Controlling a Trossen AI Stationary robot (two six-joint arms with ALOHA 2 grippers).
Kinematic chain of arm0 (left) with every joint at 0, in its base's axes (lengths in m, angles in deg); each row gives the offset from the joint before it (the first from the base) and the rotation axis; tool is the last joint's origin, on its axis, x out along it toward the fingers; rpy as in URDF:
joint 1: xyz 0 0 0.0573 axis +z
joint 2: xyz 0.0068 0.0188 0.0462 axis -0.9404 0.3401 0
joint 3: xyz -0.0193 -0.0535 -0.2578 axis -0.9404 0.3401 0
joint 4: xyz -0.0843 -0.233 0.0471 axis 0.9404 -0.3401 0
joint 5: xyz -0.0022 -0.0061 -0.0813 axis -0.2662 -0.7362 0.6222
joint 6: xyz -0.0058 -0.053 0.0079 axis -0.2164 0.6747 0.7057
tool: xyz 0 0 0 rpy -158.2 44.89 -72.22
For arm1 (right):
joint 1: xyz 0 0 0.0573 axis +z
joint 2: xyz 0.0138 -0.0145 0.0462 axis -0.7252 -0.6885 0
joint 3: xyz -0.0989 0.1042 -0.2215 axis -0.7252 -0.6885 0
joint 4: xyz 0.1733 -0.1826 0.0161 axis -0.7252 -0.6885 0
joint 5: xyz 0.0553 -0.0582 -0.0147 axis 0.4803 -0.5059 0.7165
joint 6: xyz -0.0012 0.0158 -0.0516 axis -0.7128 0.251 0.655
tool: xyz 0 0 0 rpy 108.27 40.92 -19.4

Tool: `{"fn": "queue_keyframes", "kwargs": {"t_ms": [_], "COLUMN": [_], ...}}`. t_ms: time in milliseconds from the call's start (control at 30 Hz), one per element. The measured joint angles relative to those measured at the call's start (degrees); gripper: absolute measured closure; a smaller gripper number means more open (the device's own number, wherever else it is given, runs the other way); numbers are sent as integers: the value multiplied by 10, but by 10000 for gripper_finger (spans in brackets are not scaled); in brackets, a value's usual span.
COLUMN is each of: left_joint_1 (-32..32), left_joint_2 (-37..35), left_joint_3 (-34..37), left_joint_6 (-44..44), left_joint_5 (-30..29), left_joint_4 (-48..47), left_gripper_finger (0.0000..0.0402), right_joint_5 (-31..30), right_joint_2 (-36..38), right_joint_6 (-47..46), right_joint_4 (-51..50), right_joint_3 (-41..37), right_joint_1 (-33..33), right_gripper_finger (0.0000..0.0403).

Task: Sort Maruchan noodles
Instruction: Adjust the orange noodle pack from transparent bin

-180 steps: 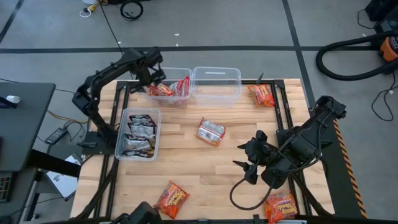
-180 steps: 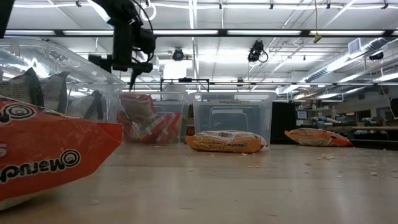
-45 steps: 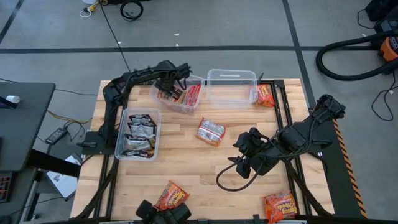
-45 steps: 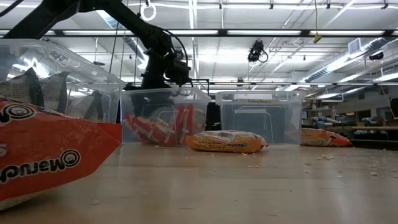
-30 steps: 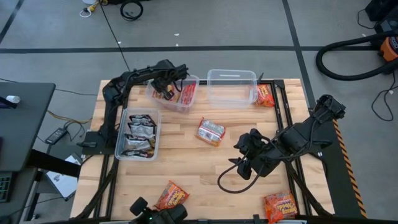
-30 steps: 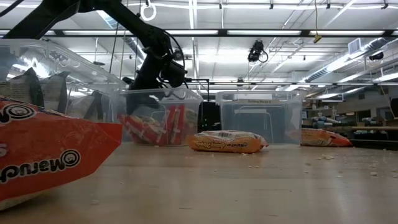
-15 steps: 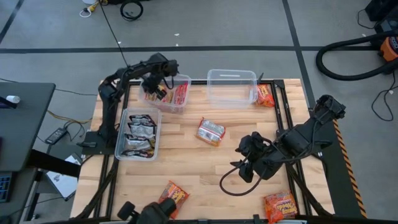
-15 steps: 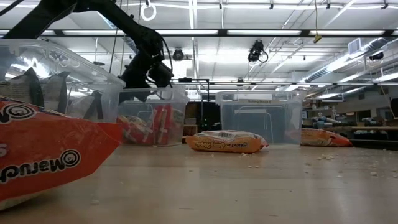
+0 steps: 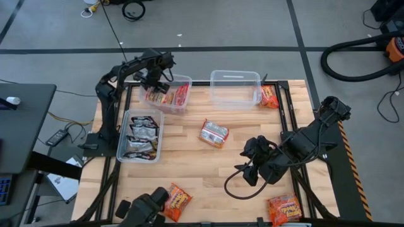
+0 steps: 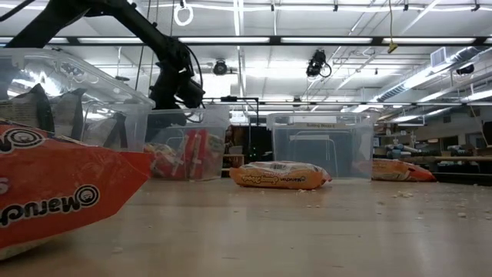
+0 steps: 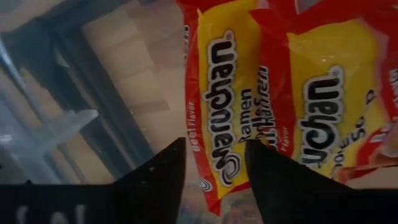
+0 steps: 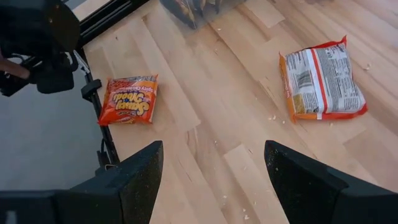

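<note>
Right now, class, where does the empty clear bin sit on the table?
In the high view the empty clear bin sits at the table's far edge, between the bin of red-and-yellow packets on its left and an orange packet on its right.

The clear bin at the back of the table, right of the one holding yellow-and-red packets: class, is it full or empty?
Empty. In the high view the clear bin shows only bare wood through its floor; the low view shows nothing inside it either.
</note>
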Motion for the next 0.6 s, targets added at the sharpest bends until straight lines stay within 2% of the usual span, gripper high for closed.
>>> {"fn": "queue_keyframes", "kwargs": {"t_ms": [133, 233, 600], "left_joint_1": [3, 3, 18], "left_joint_2": [0, 0, 13], "left_joint_3": [0, 0, 0], "left_joint_6": [-1, -4, 39], "left_joint_5": [20, 23, -4], "left_joint_4": [14, 26, 33], "left_gripper_finger": [189, 177, 244], "right_joint_5": [-1, -2, -4], "right_joint_2": [0, 0, 0], "right_joint_6": [5, 15, 31], "right_joint_4": [-5, -6, -7], "right_joint_3": [0, 0, 0], "right_joint_1": [-8, -16, -35], "right_gripper_finger": [119, 119, 119]}}
